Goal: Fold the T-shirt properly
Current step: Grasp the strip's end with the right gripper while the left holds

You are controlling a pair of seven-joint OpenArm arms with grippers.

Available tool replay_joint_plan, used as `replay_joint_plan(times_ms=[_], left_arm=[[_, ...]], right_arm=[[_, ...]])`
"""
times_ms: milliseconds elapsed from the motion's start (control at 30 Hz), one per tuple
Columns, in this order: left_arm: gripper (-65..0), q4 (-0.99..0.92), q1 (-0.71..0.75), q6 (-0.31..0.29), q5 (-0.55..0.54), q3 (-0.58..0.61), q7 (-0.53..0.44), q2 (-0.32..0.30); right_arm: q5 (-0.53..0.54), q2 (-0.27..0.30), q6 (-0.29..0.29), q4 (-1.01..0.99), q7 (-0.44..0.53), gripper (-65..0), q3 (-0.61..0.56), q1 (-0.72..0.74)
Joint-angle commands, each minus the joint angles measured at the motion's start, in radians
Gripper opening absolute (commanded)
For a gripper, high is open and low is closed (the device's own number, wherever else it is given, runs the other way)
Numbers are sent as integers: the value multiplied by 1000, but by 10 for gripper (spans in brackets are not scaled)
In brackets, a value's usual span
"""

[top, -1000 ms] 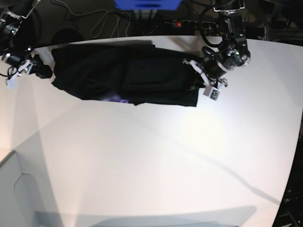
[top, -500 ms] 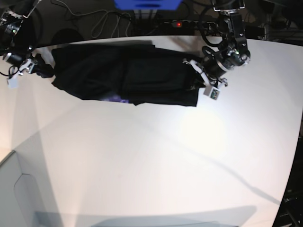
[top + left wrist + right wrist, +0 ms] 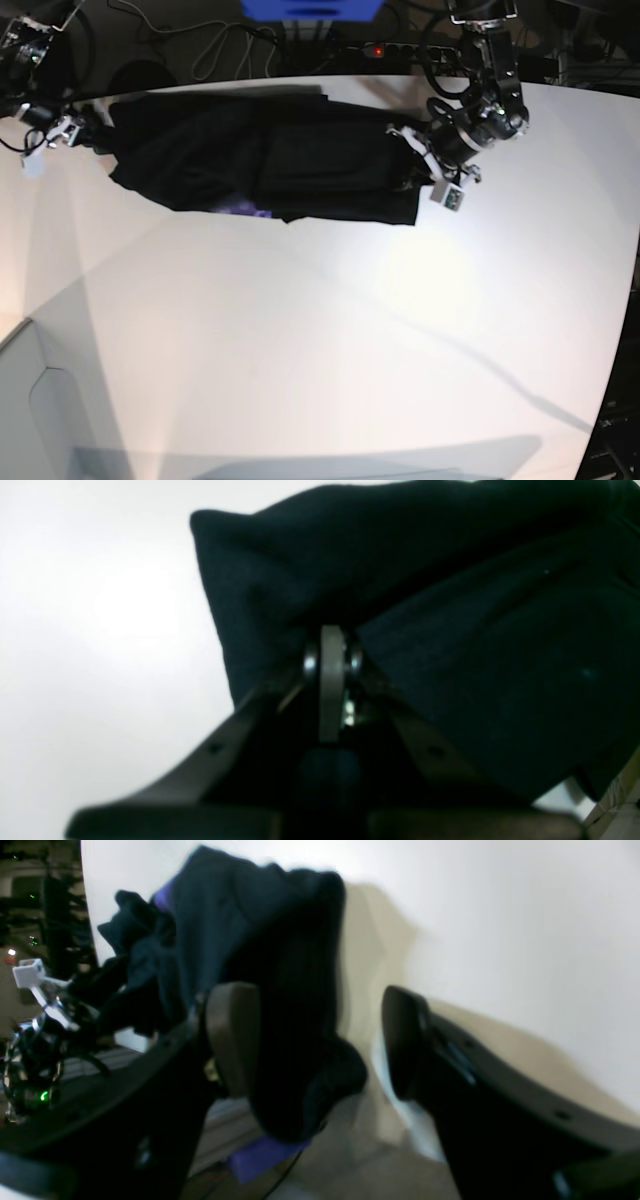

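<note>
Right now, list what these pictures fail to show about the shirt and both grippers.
- Left gripper: left wrist view, tips buried in the black shirt, so which layer it pinches is hidden.
- Right gripper: right wrist view is blurred; contact with the hanging cloth is unclear.
- Shirt's folds: base view, black on black, layers unreadable.
- Collar tag: too small everywhere.

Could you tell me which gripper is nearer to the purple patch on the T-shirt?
Right. The left gripper grips the T-shirt edge, somewhat farther from the purple patch; the right gripper stands open at the other end.
</note>
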Motion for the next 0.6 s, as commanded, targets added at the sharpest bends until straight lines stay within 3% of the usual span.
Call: replay_joint_plan(times_ms=[0,133,333,567], left_arm=[[-650,-16,28,46,132,-6,133,-9],[-650,-16,28,46,132,-6,133,-8],[-650,-16,27,46,132,-6,133,-8],[-650,-18,27,46,132,-6,133,-6]], right_arm=[[-2,19,14,5,3,-253,5,2],[-71,5,14,2,3,-253,5,3],[-73,-6,14,10,3,-246,5,3],[-73,-16,14,10,3,-140,5,3]])
